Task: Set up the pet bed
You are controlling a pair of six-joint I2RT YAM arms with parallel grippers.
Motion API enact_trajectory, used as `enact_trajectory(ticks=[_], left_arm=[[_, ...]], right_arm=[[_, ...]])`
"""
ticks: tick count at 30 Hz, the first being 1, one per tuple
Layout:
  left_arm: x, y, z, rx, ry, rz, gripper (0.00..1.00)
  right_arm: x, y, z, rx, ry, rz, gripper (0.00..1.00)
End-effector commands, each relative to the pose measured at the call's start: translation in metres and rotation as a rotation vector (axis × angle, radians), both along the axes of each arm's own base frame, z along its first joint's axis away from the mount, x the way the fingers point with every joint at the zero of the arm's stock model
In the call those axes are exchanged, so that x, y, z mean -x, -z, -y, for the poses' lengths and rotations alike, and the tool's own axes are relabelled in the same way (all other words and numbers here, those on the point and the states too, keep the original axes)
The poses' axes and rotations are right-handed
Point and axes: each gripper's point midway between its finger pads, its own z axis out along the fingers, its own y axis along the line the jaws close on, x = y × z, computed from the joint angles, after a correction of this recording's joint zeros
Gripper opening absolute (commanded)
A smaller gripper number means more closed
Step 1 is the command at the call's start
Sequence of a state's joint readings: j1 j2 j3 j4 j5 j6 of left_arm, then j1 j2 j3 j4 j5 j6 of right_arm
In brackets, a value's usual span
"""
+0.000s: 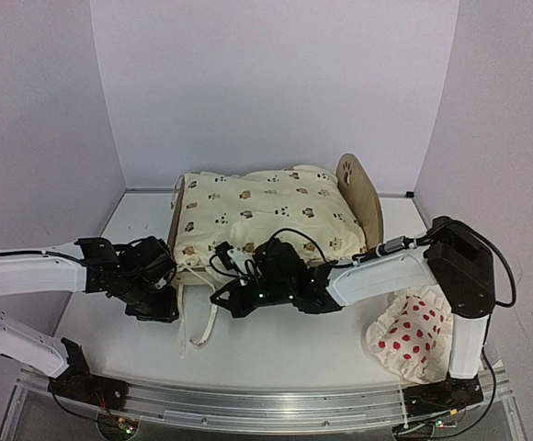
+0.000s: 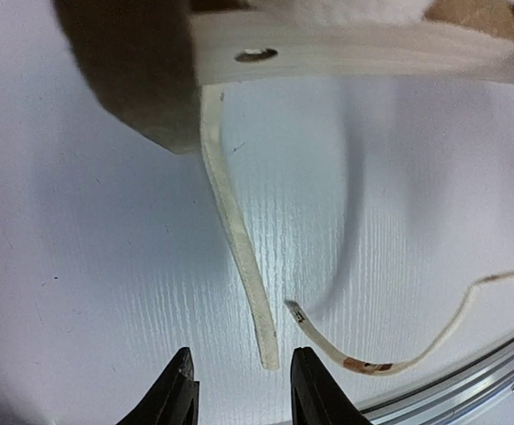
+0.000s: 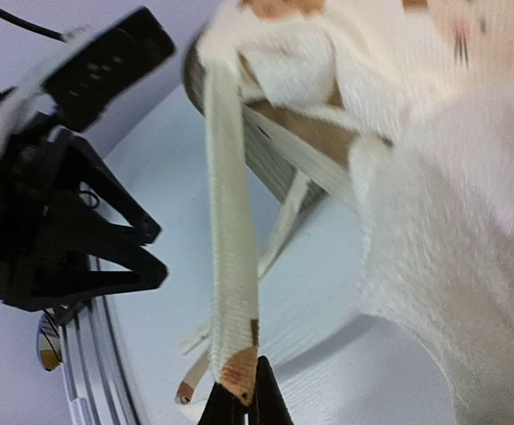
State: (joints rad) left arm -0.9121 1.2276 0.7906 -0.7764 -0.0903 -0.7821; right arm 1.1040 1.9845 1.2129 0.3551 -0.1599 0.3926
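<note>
The pet bed stands at the back centre, its plywood end board rising on the right, with the cream animal-print cushion lying on it. Cream tie straps hang from the cushion's near left corner onto the table. My right gripper is shut on one strap partway along, pulling it taut away from the frame. My left gripper is open just above the table. The loose end of another strap lies just ahead of its fingertips, untouched. The bed's wooden rail shows at the top of the left wrist view.
A red-dotted white pillow lies at the front right beside the right arm's base. An aluminium rail runs along the table's near edge. The two grippers sit close together in front of the bed's left corner, and the left one shows in the right wrist view.
</note>
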Motion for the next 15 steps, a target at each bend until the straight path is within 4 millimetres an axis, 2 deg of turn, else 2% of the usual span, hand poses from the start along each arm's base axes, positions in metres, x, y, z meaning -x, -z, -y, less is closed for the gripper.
enact_trajectory(ticks=[1, 6, 15], left_arm=[[0.013, 0.011, 0.012, -0.02, 0.047, -0.055, 0.36], [0.024, 0.025, 0.016, -0.085, 0.071, -0.092, 0.36], [0.023, 0.045, 0.004, -0.188, 0.044, -0.09, 0.32]], right_arm=[[0.0, 0.039, 0.008, 0.107, 0.011, -0.033, 0.0], [-0.012, 0.046, 0.022, 0.2, 0.059, 0.048, 0.0], [-0.014, 0.045, 0.031, 0.255, 0.063, 0.076, 0.0]])
